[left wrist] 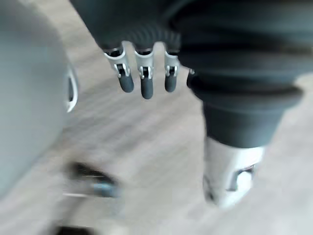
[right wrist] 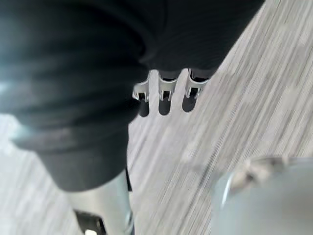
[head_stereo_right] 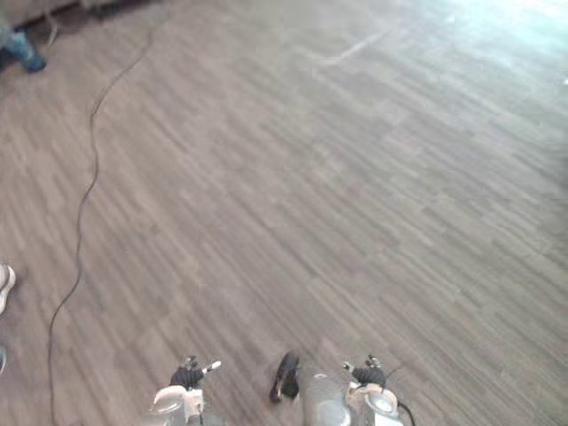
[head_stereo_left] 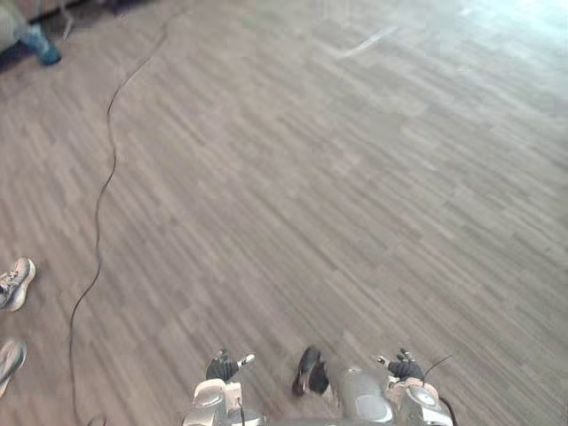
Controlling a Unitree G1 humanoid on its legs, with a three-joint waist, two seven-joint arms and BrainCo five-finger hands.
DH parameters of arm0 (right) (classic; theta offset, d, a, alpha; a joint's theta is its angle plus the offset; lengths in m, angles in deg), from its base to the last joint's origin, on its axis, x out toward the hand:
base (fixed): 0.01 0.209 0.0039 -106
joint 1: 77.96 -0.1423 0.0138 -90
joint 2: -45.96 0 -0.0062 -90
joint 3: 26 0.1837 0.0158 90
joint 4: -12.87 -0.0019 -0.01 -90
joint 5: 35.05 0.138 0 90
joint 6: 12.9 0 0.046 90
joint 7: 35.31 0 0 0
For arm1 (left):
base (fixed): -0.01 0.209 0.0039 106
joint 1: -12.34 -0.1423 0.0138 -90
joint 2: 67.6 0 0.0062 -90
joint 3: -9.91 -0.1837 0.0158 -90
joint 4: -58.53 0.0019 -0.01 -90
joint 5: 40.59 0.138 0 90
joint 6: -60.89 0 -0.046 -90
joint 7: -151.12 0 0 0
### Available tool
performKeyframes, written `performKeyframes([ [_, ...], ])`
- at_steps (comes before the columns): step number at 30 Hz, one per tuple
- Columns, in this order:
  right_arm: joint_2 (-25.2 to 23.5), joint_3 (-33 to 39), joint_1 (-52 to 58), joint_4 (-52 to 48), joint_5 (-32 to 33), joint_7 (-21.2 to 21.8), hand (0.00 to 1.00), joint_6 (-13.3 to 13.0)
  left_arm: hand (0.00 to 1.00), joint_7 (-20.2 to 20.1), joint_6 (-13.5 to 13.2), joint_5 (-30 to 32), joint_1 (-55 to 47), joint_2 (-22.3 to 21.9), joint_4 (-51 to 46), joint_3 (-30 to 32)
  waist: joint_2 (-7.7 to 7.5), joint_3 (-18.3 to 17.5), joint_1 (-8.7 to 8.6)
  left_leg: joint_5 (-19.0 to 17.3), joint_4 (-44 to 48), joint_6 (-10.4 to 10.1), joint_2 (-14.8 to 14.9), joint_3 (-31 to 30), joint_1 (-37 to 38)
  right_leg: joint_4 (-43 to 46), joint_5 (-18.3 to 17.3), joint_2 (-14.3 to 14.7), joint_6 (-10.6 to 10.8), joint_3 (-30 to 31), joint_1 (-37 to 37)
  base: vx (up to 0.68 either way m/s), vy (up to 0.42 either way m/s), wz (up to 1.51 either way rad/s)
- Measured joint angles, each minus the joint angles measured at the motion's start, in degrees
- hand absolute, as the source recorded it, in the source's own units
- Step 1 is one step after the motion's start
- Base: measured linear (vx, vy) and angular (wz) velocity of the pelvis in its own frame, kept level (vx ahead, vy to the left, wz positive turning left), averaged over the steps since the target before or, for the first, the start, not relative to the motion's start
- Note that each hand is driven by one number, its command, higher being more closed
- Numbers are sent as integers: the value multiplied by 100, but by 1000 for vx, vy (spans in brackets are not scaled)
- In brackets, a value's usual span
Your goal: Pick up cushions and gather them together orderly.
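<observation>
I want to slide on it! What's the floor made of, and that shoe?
The floor looks like grey-brown wood or laminate: narrow staggered planks, faint sheen under light. The person's shoe seems pale fabric with a light sole; too small to be sure.

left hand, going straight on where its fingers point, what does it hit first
Probably the wood floor: the left hand hangs open, fingers pointing down at bare boards, nothing visible between, though depth is unclear.
</observation>
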Motion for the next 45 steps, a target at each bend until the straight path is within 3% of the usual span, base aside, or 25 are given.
performKeyframes([
  [2, -15, -47, -9, -4, -3, -1, 0, 18, 0, -21, -44, -66, -29, -16, -125, 178, -19, 37, 141, 90, -1069, 112, -322, -226, -552, -231, -72, 20, 105, 349, 354, 431, 44, -133],
  [3, -14, -52, -18, -6, -12, -7, 0, 6, 0, -21, -55, -106, -85, -13, -147, 243, -1, 69, 158, 473, -2423, -45, -666, -597, -729, -369, -141, -5, 273, 631, 653, 517, 148, -132],
  [5, 10, -60, 31, 6, -23, -25, 0, 7, 0, -19, -84, -180, -232, -32, -178, 317, 57, 45, 188, 812, -3380, -204, -766, -833, -977, -561, -263, 45, 432, 940, 957, 479, 194, -92],
  [7, 28, -58, 106, 24, -24, -56, 0, 9, 0, -19, -90, -249, -242, -35, -217, 363, 95, 7, 307, 1098, -3883, -67, -780, -832, -1212, -714, -448, 58, 666, 1243, 1321, 546, 266, -93],
  [8, -16, -52, 175, 51, -42, -55, 0, 16, 0, -38, -89, -274, -219, -4, -249, 378, -77, -48, 407, 1646, -3805, 118, -940, -1019, -1190, -606, -685, -116, 752, 1440, 1442, 707, 348, -92],
  [10, -234, -57, 318, 81, -93, -44, 0, 10, 0, -44, -87, -253, -206, 190, -212, 371, -537, -312, 388, 1880, -3543, 314, -1358, -1072, -1168, 402, -1031, -618, 1121, 1568, 1124, 842, 317, -67],
  [12, -361, -65, 266, 241, -176, 1, 0, -12, 0, -29, -80, -247, -144, 389, -55, 353, -828, -298, 321, 1574, -3326, 583, -1517, -831, -757, 2906, -508, -1219, 1650, 1606, 143, 787, 292, -59],
  [13, -398, -24, 241, 210, -166, 13, 0, -31, 0, -14, -9, -208, -53, 464, 119, 299, -850, -231, 240, 1209, -3320, 641, -1624, -762, -276, 4180, -53, -1610, 1655, 1449, -291, 677, 266, -40],
  [15, -299, 14, 215, 171, -209, 45, 0, -45, 0, -6, 66, -163, -82, 440, 236, 195, -713, -148, 173, 806, -3439, 623, -1556, -646, 526, 4805, -228, -1793, 1349, 1083, -550, 572, 182, -39],
  [19, -160, -8, 50, -2, -217, 106, 0, -110, 0, -24, 62, -98, -12, 388, 477, -136, -462, -146, -49, 620, -4253, 490, -1435, -342, 1767, 3383, -553, -1759, 943, -68, -1721, 652, 128, -20],
  [22, -70, -62, -54, 20, -209, 137, 0, -93, 0, -28, 64, 15, 42, 313, 534, -234, -418, -95, -120, 569, -4600, 384, -1503, -212, 2417, 181, 741, -1230, 953, -446, -2020, 636, -12, 6],
  [23, -52, -62, -40, 23, -216, 135, 0, -91, 0, -28, 62, 69, -39, 325, 535, -245, -450, -114, -191, 421, -4603, 141, -1564, -237, 2751, -104, 978, -1126, 842, -307, -2008, 756, -81, 28],
  [24, 0, -29, -11, -21, -196, 153, 0, -92, 0, -28, 61, 113, -70, 272, 584, -186, -464, -149, -330, 297, -4515, -46, -1603, -358, 3169, 489, 1505, -1099, 264, 131, -2078, 916, -139, 20],
  [25, 69, -15, -16, -31, -199, 165, 0, -109, 0, -25, 62, 148, -83, 242, 593, -187, -345, -189, -332, 290, -4318, -58, -1506, -363, 3188, 869, 1462, -1096, 228, 147, -2168, 754, -166, 1],
  [26, 121, 41, -16, -35, -204, 183, 0, -107, 0, -32, 60, 192, -123, 169, 597, -242, -183, -249, -308, 291, -3628, -59, -1257, -392, 3023, 1246, 1102, -1048, 152, 98, -2184, 822, -252, -17],
  [27, 131, 120, -16, -82, -200, 184, 0, -91, 0, -34, 61, 284, -123, 79, 596, -178, 56, -226, -317, 669, -1760, -271, -633, -593, 2304, 1311, 680, -803, 169, 78, -1935, 642, -231, -19],
  [29, 106, 104, -5, -137, -197, 169, 0, -20, 0, -54, 63, 290, -129, -11, 499, 71, 209, -179, -272, 661, 155, -383, 2, -565, 1542, 1057, 511, -391, 91, 162, -1422, 649, -177, -35],
  [30, 2, 82, 20, -130, -202, 168, 0, 40, 0, -57, 61, 293, -139, 7, 412, 186, 127, -116, -251, 377, 613, -371, 162, -450, 1231, 798, 371, -235, 86, 231, -862, 517, -96, -38],
  [33, -16, 19, 23, 57, -185, 164, 0, 71, 0, -60, 15, 282, -148, 89, 242, 201, -129, -46, -218, 0, -196, -22, -228, -327, 563, 85, 258, -155, 216, 474, 131, 593, -98, -29],
  [35, 57, 14, -34, 264, -195, 119, 0, 76, 0, -58, -41, 273, -172, 106, 178, 218, -122, -66, -61, 47, -1733, 10, -779, -718, -127, -313, 182, -158, 352, 841, 605, 500, 9, -86],
  [37, 49, 15, -7, 325, -203, 107, 0, 70, 0, -57, -97, 131, -171, -6, 148, 401, -8, -22, 40, 676, -3346, -116, -1053, -1191, -439, -615, 52, -157, 551, 1167, 1118, 513, 138, -89],
  [40, 50, -4, 69, 366, -202, 38, 0, 71, 0, -64, -145, -51, -202, 7, 61, 426, 7, -33, 108, 1201, -3763, -60, -982, -1199, -792, -839, -305, -179, 806, 1531, 1678, 559, 289, -76],
  [41, -23, -11, 70, 450, -203, 17, 0, 71, 0, -65, -157, -70, -206, 69, 62, 426, -137, -122, 149, 1690, -3612, 12, -1033, -1148, -788, -796, -476, -342, 913, 1675, 1748, 635, 346, -73],
  [43, -142, 2, 138, 477, -207, 12, 0, 63, 0, -66, -154, -67, -200, 183, 77, 431, -404, -263, 113, 1750, -3319, 190, -1326, -1167, -794, 181, -703, -735, 1150, 1811, 1405, 715, 335, -65],
  [45, -266, 63, 94, 475, -205, 50, 0, 17, 0, -53, -152, -50, -187, 308, 159, 413, -642, -280, 101, 1532, -3290, 568, -1620, -1006, -432, 2239, -459, -1225, 1537, 1836, 605, 613, 304, -46],
])
